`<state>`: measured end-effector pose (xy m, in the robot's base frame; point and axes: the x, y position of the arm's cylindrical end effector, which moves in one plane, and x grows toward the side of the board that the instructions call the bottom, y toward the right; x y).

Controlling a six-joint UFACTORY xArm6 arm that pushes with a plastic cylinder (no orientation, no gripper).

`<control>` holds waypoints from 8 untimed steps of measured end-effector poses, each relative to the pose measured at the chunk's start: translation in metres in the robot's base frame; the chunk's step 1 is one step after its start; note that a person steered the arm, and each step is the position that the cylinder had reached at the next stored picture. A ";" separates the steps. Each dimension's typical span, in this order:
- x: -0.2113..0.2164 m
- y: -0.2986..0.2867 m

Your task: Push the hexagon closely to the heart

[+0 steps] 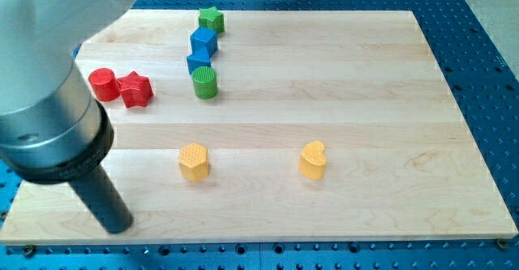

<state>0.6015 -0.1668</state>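
Observation:
A yellow hexagon (194, 161) sits on the wooden board (389, 92) at the lower middle-left. A yellow heart (312, 160) sits to its right, well apart from it, at about the same height in the view. My tip (118, 225) touches the board near the lower left corner, to the left of and below the hexagon, clear of every block. The thick dark rod and the grey arm body rise from it toward the view's upper left and hide the board's upper left corner.
A red cylinder (104, 84) and a red star (135, 89) sit at the left. A green cylinder (205, 83), two blue blocks (199, 61) (203, 40) and a green star (211, 19) form a column at the top middle-left. The board's bottom edge runs just below my tip.

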 end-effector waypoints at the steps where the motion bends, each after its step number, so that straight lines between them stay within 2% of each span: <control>1: -0.041 0.003; 2: -0.081 0.031; 4: -0.069 0.075; 6: -0.062 0.074; 8: -0.056 0.111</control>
<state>0.5451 -0.0555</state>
